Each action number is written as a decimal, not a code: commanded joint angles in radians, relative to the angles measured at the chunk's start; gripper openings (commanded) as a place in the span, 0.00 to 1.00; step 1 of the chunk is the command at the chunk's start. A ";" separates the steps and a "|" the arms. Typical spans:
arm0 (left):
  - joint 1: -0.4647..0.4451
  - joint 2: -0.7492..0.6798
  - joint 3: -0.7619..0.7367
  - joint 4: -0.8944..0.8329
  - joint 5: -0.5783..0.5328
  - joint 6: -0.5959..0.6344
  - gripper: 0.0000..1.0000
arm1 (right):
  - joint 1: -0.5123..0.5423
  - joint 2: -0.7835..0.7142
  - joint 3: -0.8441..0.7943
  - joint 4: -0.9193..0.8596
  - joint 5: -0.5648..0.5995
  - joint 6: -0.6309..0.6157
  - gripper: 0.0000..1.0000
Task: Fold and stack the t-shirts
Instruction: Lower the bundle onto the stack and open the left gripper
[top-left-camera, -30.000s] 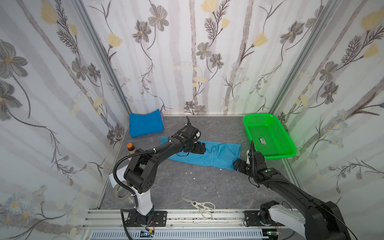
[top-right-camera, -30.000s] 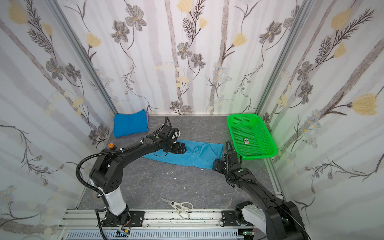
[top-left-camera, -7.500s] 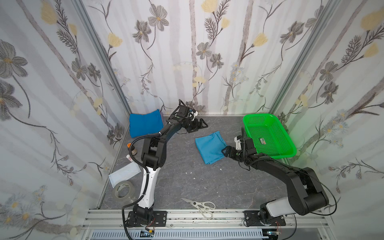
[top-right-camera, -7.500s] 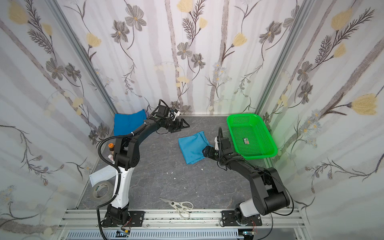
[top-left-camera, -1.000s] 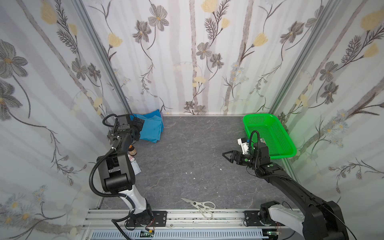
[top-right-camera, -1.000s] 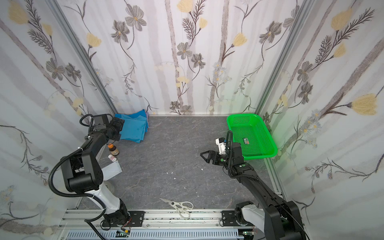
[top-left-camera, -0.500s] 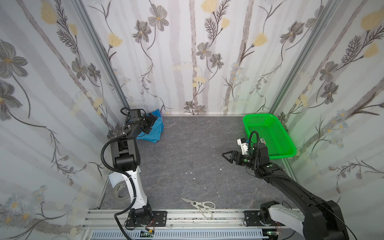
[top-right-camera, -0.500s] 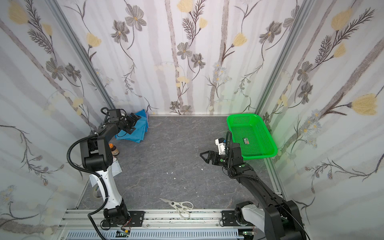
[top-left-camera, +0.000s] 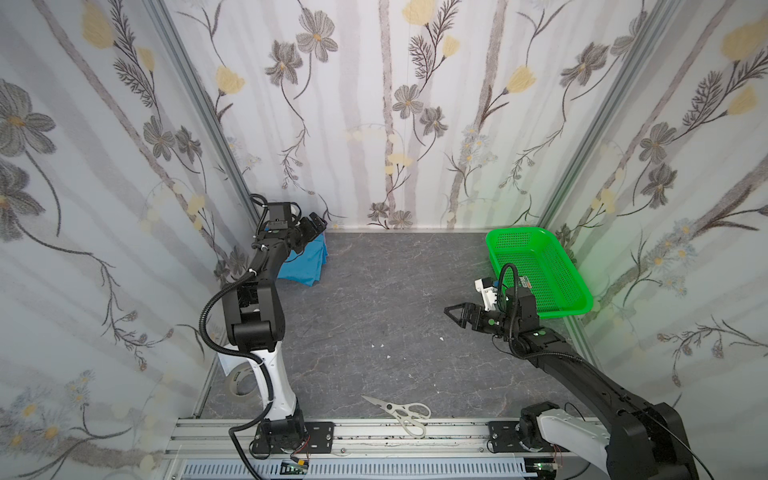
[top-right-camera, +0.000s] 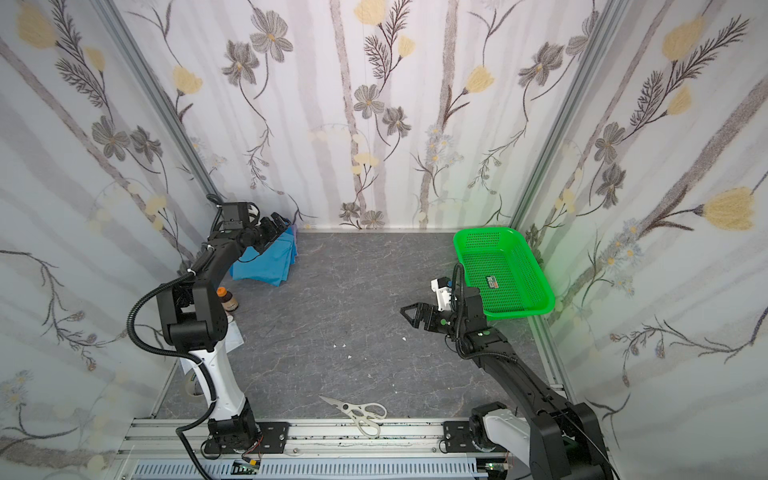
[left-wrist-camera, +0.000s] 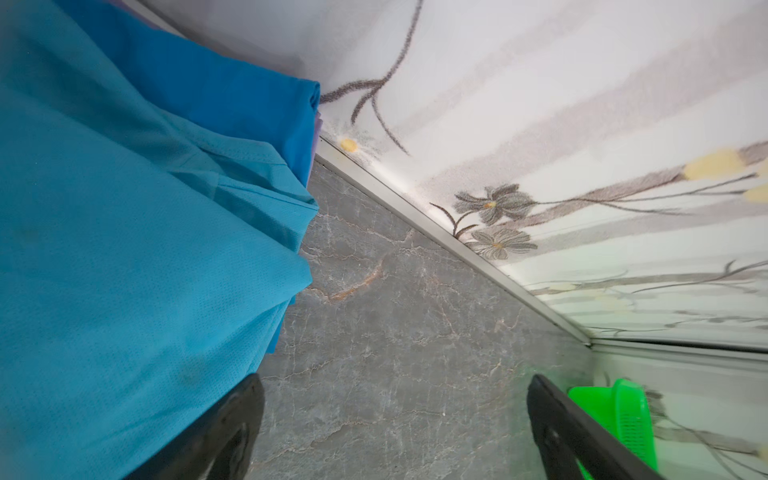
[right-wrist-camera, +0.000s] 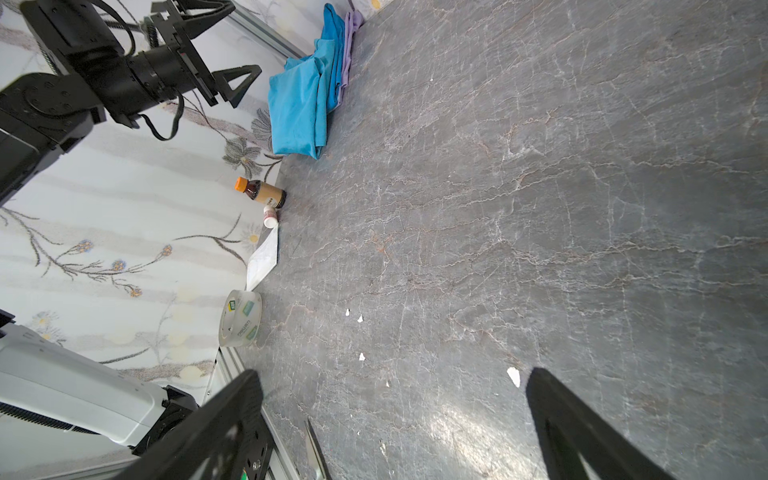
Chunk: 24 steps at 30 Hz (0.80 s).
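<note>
The left fingers (top-left-camera: 318, 220) (top-right-camera: 278, 222) stand wide apart with nothing between them. They hang over the far left corner of the grey worktop (top-left-camera: 374, 316), and in the right wrist view they sit above the cloth and do not touch it. Right beneath them lie the t-shirts, folded and piled. The light sky-blue shirt (top-left-camera: 305, 266) (top-right-camera: 266, 266) (left-wrist-camera: 124, 270) (right-wrist-camera: 295, 112) is on top, and the darker blue shirt (left-wrist-camera: 232, 91) shows under it at the wall side. A lilac cloth edge (right-wrist-camera: 351, 37) peeks out below both. In the left wrist view one finger (left-wrist-camera: 224, 428) overlaps the edge of the light shirt, while the other is over bare worktop.

The right fingers (top-left-camera: 459, 313) (top-right-camera: 415, 316) (right-wrist-camera: 224, 424) are also spread wide and empty — they point across the worktop toward the pile, well apart from it. Only bare stone and a few white scraps (right-wrist-camera: 359, 318) lie between and ahead of their tips. The green basket (top-left-camera: 515, 235) (top-right-camera: 486, 237) sits behind these fingers, beside the wrist.

Well off from either pair of fingers lie the scissors (top-left-camera: 399, 411) (top-right-camera: 361, 411), near the front rail. A brown bottle (top-right-camera: 226, 301) (right-wrist-camera: 262, 193) and a tape roll (right-wrist-camera: 241, 318) sit along the left wall — the tape closer to the left arm's base than to its fingers.
</note>
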 joint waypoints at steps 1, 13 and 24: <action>-0.074 0.021 0.063 -0.249 -0.361 0.200 0.96 | 0.000 -0.012 -0.002 0.024 0.009 -0.005 1.00; -0.280 0.225 0.188 -0.438 -1.097 0.447 0.92 | -0.001 -0.050 -0.046 0.028 0.015 -0.006 1.00; -0.278 0.316 0.114 -0.291 -1.129 0.521 0.83 | -0.004 -0.059 -0.053 0.029 0.013 -0.008 1.00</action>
